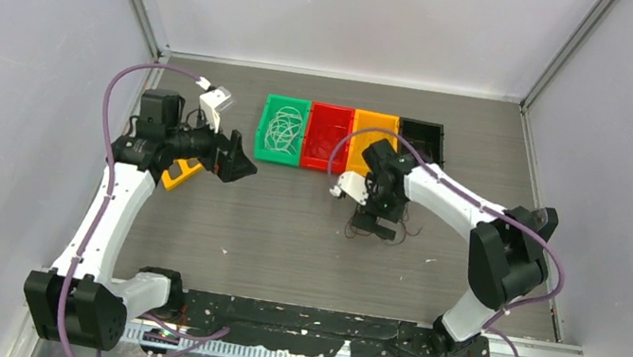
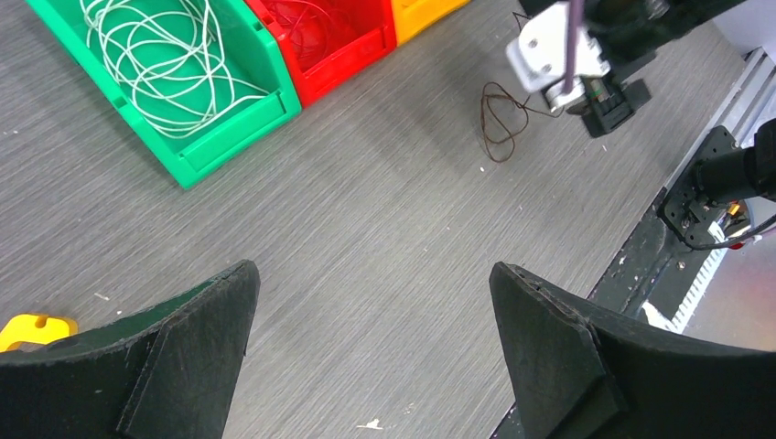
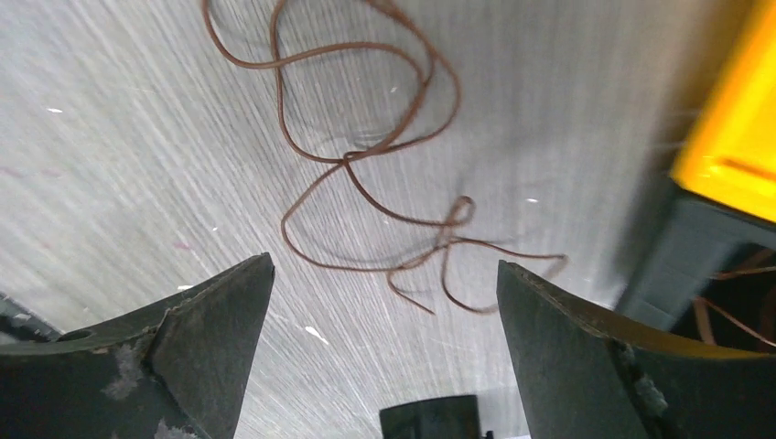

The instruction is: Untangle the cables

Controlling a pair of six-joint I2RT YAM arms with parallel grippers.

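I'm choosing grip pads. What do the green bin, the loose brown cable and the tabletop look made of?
Green bin: moulded plastic by its look, smooth with a slight sheen on the rim. Brown cable: thin flexible wire, probably plastic-sheathed; it holds loose loops and kinks. Tabletop: likely grey wood-grain laminate, matt with fine streaks.

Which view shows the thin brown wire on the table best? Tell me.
Right wrist: the thin brown wire fills the frame, loops clear. Left wrist shows it small and distant; top view, barely visible strands.
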